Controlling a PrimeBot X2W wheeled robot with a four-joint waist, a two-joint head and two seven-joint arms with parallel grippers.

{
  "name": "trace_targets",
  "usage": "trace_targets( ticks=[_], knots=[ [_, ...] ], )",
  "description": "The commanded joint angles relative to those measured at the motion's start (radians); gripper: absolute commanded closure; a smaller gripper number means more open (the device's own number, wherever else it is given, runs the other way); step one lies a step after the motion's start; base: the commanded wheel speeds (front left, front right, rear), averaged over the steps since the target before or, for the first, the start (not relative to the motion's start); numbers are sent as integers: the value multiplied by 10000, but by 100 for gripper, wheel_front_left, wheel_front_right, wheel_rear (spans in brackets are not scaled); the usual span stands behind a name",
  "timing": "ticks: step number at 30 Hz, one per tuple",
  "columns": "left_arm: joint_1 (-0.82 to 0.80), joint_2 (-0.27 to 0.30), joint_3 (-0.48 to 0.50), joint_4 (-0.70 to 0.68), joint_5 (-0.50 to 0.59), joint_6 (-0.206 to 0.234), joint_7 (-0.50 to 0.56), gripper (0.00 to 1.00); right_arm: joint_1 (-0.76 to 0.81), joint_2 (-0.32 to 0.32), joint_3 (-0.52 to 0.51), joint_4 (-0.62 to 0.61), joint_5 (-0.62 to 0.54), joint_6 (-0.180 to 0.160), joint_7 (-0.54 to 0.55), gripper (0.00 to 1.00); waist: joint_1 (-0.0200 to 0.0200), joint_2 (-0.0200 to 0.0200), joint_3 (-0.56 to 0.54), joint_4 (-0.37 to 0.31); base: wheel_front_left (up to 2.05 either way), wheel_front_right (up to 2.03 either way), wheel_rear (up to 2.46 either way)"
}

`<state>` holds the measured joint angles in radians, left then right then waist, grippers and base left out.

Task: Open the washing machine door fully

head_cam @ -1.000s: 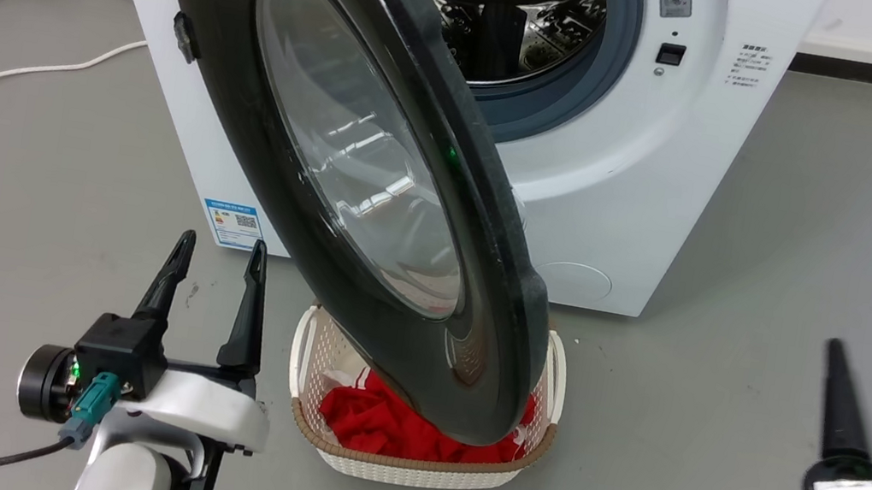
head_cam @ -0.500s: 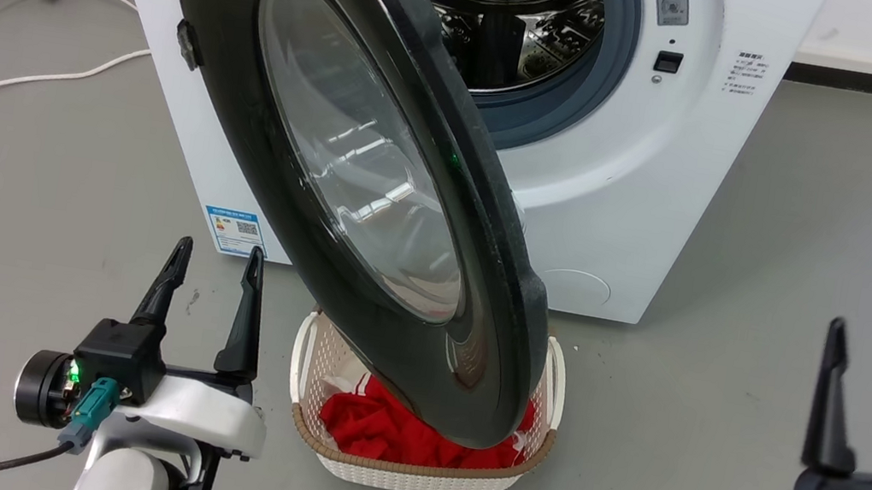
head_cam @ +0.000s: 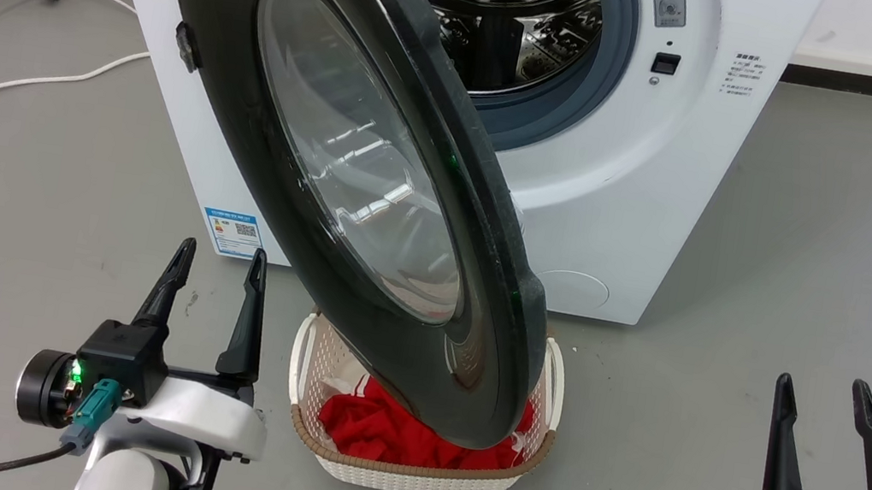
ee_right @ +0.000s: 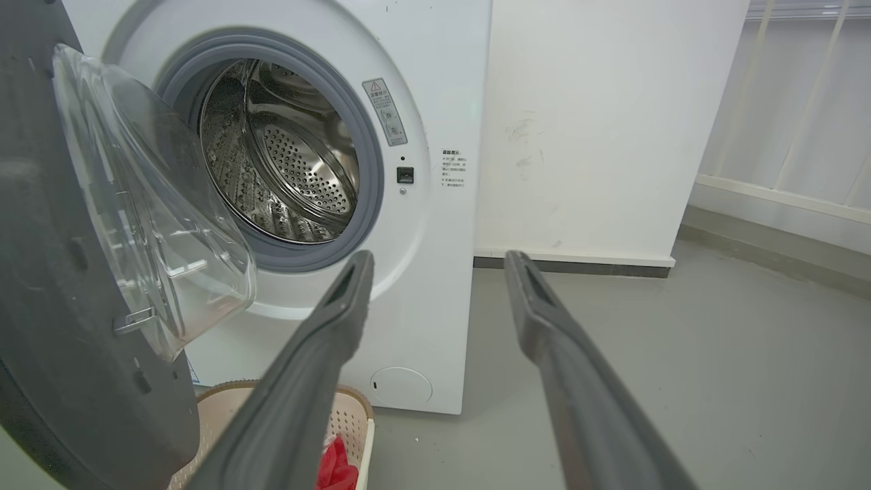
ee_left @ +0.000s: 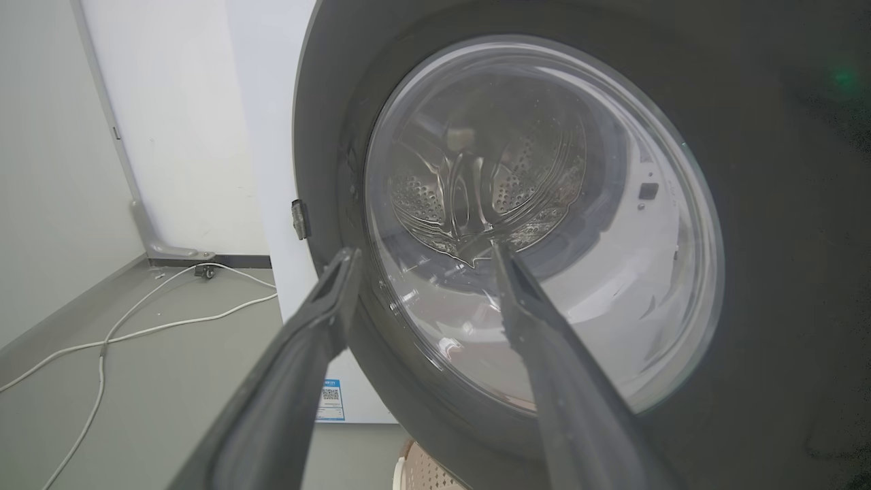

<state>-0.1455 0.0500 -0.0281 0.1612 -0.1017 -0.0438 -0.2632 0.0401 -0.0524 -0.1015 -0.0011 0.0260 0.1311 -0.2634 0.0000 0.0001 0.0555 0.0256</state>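
Note:
The washing machine door, a glossy black disc with a clear bulging window, stands swung out from the white washing machine toward me, hinged on its left side. Behind it the steel drum lies exposed. My left gripper is open at the lower left, apart from the door's outer face. In the left wrist view my left gripper points at the door. My right gripper is open at the lower right over the floor. The right wrist view has my right gripper aimed at the washing machine, beside the door.
A white woven basket holding red cloth sits on the floor under the door's lower edge. White cables trail over the grey floor at the left. A white wall stands right of the machine.
My right gripper turned so both fingers show, then shifted left. The door and my left gripper kept their places apart from a small camera shift.

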Motion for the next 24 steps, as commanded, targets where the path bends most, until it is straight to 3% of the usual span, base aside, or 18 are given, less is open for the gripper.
trace_targets(
  ticks=[1, 6, 7, 8, 9, 17, 24],
  knots=[
    [111, 5, -10, -8, 28, -14, -23, 0, -83, 38, 29, 27, 44, -7, -15, 0, 0, -1, -4, 3, 0, 0, 0],
    [113, 5, -29, 29, 6, -49, -23, 0, -159, 38, 38, 91, 116, -7, -16, 0, 0, -1, 6, 20, 0, 0, 0],
    [111, 5, -32, 36, -3, -52, -23, 49, -161, 38, 34, 96, 120, -7, -16, 0, 0, -1, 8, 22, 0, 0, 0],
    [107, 5, -34, 40, -4, -61, -23, 84, -171, 39, 24, 96, 140, -7, -16, 0, 0, -1, 12, 22, 0, 0, 0],
    [105, 5, -30, 44, -9, -61, -23, 100, -178, 39, 20, 101, 150, -7, -16, 0, 0, -1, 18, 23, 0, 0, 0],
    [-102, 4, -111, -358, -107, 26, -24, 100, -224, 40, 4, 175, 270, -7, -16, 0, 0, -1, 66, 30, 0, 0, 0],
    [-719, 7, -332, -2089, -184, 172, -23, 100, -210, 39, -15, 244, 352, -7, -18, 0, 0, -1, 77, 81, 0, 0, 0]
  ],
)
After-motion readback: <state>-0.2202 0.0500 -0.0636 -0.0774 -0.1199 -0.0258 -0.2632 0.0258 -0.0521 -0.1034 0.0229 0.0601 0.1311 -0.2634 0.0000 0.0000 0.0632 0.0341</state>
